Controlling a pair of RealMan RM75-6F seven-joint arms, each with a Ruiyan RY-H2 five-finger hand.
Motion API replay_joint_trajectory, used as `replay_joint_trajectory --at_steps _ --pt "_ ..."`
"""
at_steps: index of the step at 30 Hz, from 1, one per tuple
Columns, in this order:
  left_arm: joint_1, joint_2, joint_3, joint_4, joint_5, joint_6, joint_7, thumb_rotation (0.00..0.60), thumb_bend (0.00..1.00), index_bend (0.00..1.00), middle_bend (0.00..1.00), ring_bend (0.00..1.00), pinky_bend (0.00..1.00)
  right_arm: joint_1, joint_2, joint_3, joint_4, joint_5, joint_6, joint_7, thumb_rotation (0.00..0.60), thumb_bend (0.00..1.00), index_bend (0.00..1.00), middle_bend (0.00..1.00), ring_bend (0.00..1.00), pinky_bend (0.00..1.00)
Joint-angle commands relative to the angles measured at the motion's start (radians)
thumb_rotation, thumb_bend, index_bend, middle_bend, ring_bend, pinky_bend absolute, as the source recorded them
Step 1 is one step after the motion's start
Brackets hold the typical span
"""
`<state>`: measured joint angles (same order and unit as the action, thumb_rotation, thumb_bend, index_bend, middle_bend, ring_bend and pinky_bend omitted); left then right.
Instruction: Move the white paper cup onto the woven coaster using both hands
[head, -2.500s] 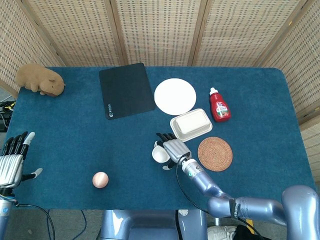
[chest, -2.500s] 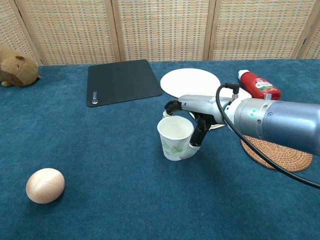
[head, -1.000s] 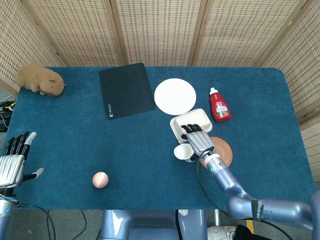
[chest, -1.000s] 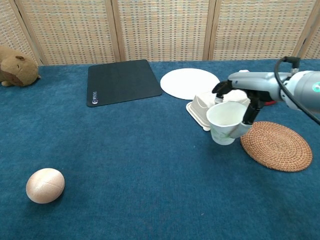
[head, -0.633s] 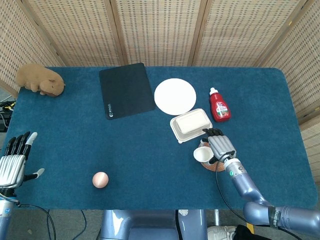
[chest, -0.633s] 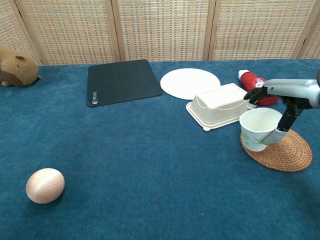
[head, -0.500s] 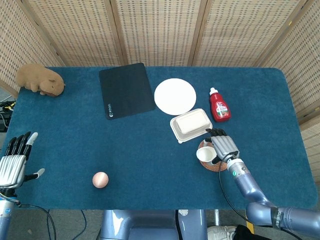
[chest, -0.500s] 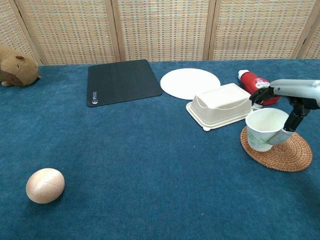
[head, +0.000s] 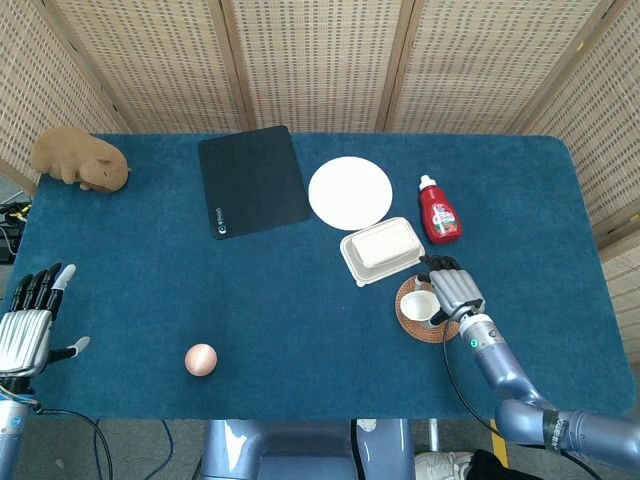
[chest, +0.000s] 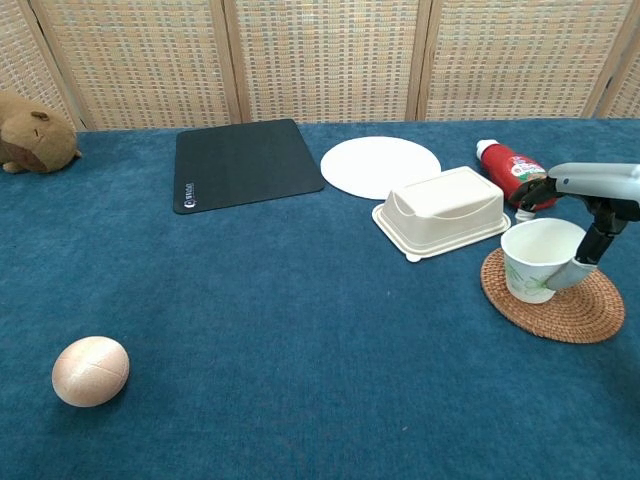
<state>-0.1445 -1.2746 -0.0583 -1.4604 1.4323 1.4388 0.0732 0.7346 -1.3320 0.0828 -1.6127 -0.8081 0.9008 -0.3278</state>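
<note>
The white paper cup (chest: 535, 258) with a green leaf print stands upright over the round woven coaster (chest: 560, 301), toward its left half. My right hand (chest: 585, 218) grips the cup from its right side, fingers wrapped round the wall. From the head view the cup (head: 419, 305) sits inside the coaster (head: 405, 318) outline with the right hand (head: 455, 290) beside it. My left hand (head: 27, 320) hangs at the table's near left edge, fingers spread, holding nothing.
A white lidded food box (chest: 442, 212) lies just left of the coaster. A red sauce bottle (chest: 508, 168) lies behind it. A white plate (chest: 380, 166), black mat (chest: 245, 162), plush capybara (chest: 35, 132) and wooden egg (chest: 90, 370) lie elsewhere.
My right hand carried the cup from mid-table rightward, past the food box, and lowered it over the coaster. The left hand stayed still.
</note>
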Motion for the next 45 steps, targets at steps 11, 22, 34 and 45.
replay_joint_trajectory --at_steps 11,22,34,45 --pt "0.002 0.001 -0.001 -0.002 0.004 0.001 -0.004 0.600 0.14 0.00 0.00 0.00 0.00 -0.010 -0.009 0.004 0.033 -0.003 0.012 -0.014 0.600 0.02 0.39 0.04 0.00 0.00" --pt "0.004 0.003 -0.001 -0.004 0.008 0.003 -0.007 0.600 0.14 0.00 0.00 0.00 0.00 -0.012 0.001 -0.006 0.025 0.050 0.028 -0.078 0.600 0.02 0.14 0.00 0.00 0.00" --pt "0.006 0.003 -0.002 -0.001 0.009 0.006 -0.011 0.600 0.14 0.00 0.00 0.00 0.00 -0.082 0.029 -0.031 0.003 -0.002 0.140 -0.076 0.600 0.02 0.00 0.00 0.00 0.00" --pt "0.012 0.003 0.003 -0.007 0.027 0.022 -0.001 0.600 0.14 0.00 0.00 0.00 0.00 -0.308 0.077 -0.107 0.022 -0.269 0.421 0.094 0.600 0.02 0.00 0.00 0.00 0.00"
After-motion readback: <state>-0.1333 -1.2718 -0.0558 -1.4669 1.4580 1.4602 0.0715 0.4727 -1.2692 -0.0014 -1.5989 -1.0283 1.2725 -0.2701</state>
